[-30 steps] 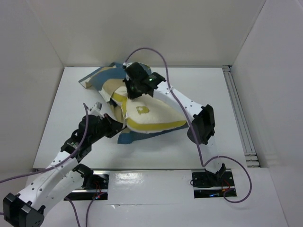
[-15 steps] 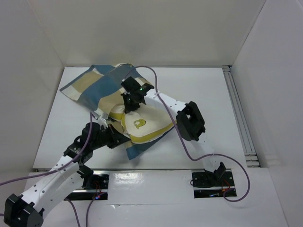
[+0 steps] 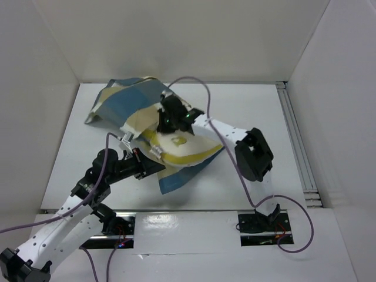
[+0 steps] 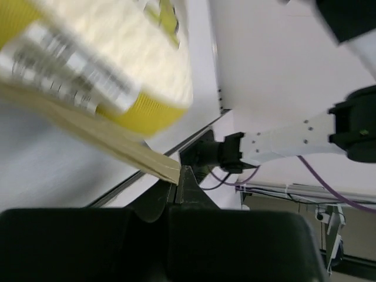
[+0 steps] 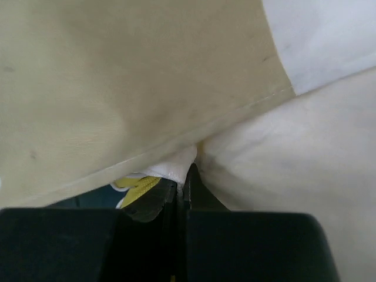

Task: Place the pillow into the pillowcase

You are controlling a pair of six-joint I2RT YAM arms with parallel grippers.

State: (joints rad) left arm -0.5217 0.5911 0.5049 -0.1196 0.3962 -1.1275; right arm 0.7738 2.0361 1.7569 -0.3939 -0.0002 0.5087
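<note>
Two soft cloth things lie bunched near the middle of my white table point(image 3: 264, 117). The pillow point(image 3: 188, 150) is puffy and cream, with yellow piping and a small yellow emblem. The pillowcase point(image 3: 126, 103) is thin, with big blue and tan checks. It humps up at the pillow's 10 o'clock and pokes out from under it at 6 o'clock. My left gripper point(image 4: 176, 179) is pinched tight on the case's tan hem. My right gripper point(image 5: 185, 176) is pinched tight on a white bit of the pillow's edge. Half a second ago the case lay flatter and wider.
</note>
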